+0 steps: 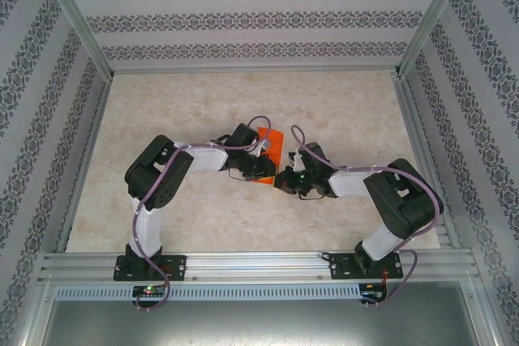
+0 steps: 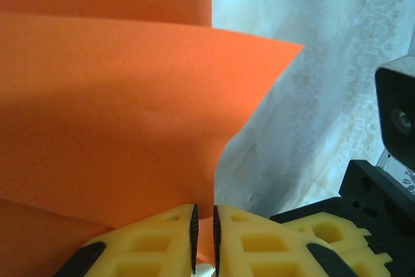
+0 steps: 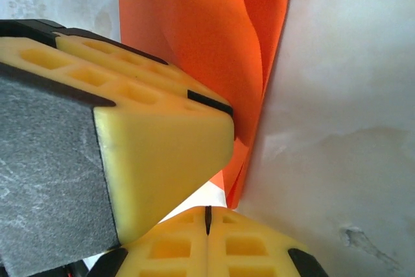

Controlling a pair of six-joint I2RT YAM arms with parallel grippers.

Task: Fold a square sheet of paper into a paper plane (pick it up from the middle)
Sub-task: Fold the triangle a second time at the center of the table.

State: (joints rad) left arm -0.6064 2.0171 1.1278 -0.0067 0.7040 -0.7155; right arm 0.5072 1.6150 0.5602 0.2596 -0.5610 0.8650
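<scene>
The marbled table (image 1: pixel 357 119) carries both arms, the left arm (image 1: pixel 162 172) and right arm (image 1: pixel 397 196), bent inward to meet at its middle. There the folded orange sheet of paper (image 1: pixel 273 145) stands up off the surface, layers bowed. The left gripper (image 2: pixel 204 220) is nearly closed, at the sheet's lower edge. The right gripper (image 3: pixel 207 217) has its pads pressed together just below the sheet's bottom corner; whether it clamps any paper cannot be told.
</scene>
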